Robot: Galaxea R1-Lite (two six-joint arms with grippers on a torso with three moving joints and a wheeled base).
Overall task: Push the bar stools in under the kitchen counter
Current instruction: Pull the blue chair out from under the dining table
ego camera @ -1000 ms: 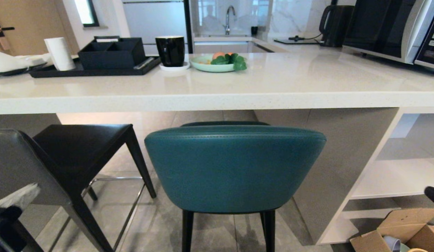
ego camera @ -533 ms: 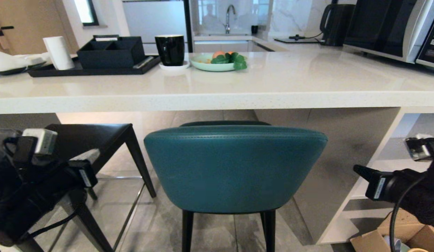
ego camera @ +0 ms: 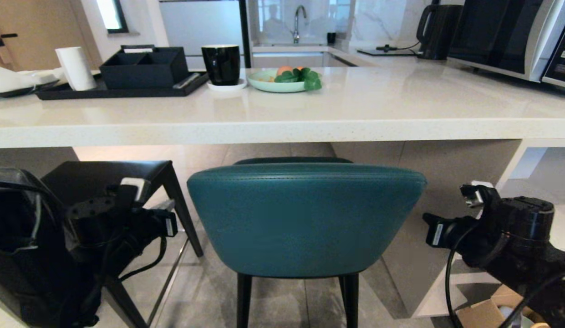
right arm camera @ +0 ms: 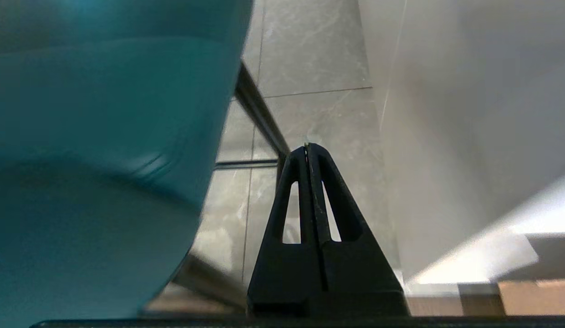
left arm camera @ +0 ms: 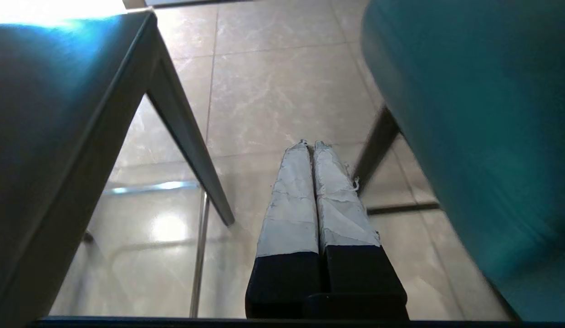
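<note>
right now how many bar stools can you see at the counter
2. The teal stool stands centred before the kitchen counter, its seat partly under the top. The dark grey stool stands to its left, turned askew. Others may be out of view.

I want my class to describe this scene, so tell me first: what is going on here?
A two-armed robot faces a teal bar stool standing before the white kitchen counter, its back outside the counter's edge. The left gripper hangs shut between the teal stool and the dark grey stool on the left; the right gripper hangs shut between the teal stool and the counter's white end leg. Neither gripper holds anything or touches a stool. The grey stool also stands out from the counter.
</note>
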